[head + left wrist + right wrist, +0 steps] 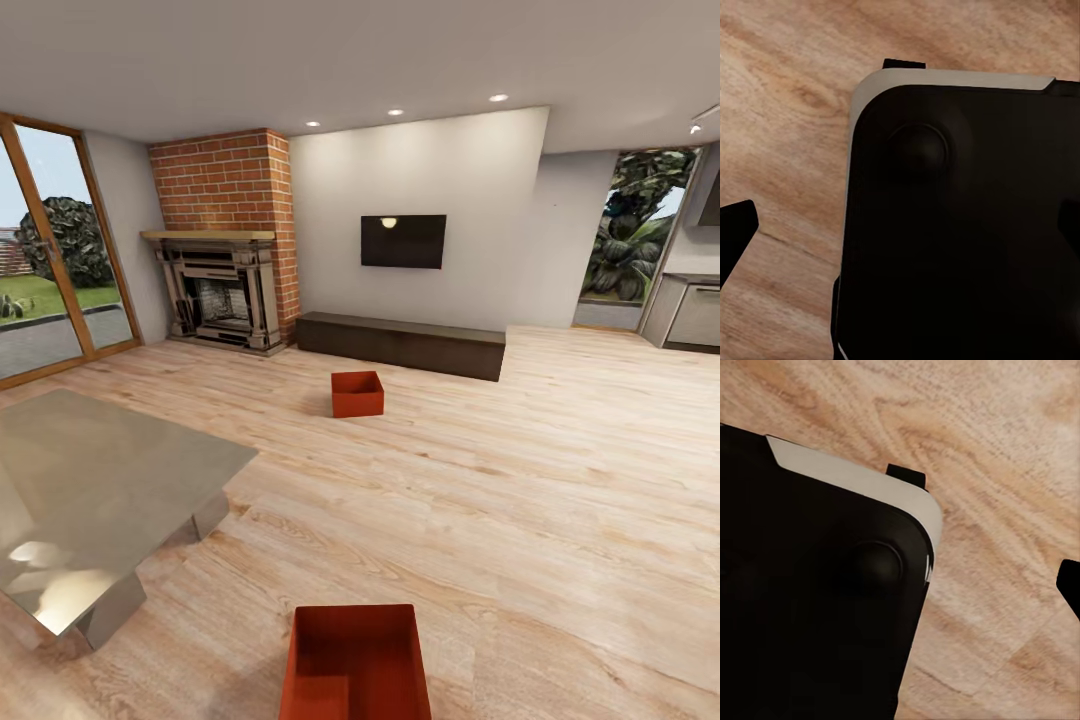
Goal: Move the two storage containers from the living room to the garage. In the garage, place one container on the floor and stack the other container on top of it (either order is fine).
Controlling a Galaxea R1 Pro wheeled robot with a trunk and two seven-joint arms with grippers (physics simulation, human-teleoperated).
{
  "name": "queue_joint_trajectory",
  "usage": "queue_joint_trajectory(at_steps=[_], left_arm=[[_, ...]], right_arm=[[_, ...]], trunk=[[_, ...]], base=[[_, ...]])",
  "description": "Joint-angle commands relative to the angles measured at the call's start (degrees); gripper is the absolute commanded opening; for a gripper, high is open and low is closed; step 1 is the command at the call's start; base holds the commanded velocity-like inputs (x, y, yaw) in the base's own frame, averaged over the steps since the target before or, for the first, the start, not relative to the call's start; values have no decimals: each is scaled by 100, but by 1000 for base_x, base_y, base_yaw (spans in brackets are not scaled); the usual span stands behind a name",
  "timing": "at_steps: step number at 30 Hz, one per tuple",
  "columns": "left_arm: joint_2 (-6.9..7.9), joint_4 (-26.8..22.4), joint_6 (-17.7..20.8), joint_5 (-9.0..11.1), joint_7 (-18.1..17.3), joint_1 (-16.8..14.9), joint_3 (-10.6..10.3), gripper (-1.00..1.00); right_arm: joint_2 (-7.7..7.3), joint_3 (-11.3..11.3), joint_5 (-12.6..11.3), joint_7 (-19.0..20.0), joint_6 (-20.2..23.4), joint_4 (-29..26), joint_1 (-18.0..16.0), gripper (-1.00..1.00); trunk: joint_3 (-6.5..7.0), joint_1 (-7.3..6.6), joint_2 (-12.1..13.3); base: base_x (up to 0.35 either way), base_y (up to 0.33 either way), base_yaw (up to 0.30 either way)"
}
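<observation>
One storage container (355, 662) sits open-topped on the light plank floor (520, 480) right in front of the robot, likely the first pickup; the other container (357, 393) rests farther off, near the dark low cabinet (400, 343) under the TV (403, 241). Both are unmoved in the living room, with a grey table (90, 490) to the left. Both wrist views look down past the robot's dark base onto planks, and I cannot tell how wide either arm's fingers stand.

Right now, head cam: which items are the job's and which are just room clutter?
Job:
near storage container
far storage container

Clutter:
grey table
brick fireplace
wall TV
low dark bench
</observation>
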Motion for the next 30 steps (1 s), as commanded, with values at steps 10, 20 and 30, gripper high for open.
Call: queue_joint_trajectory(at_steps=[10,20,30], left_arm=[[-7,-1,-12,45,-1,-1,0,100],[-19,-1,-12,43,-1,-1,-3,100],[-16,-1,-12,43,-1,-1,-3,100]], right_arm=[[4,47,-88,9,-2,9,-4,100],[4,47,-88,5,-5,9,-4,100],[4,47,-92,5,-8,9,-4,100]], trunk=[[-57,0,-3],[-148,0,-3],[-238,0,-3]], base=[[0,0,0],[0,0,0],[0,0,0]])
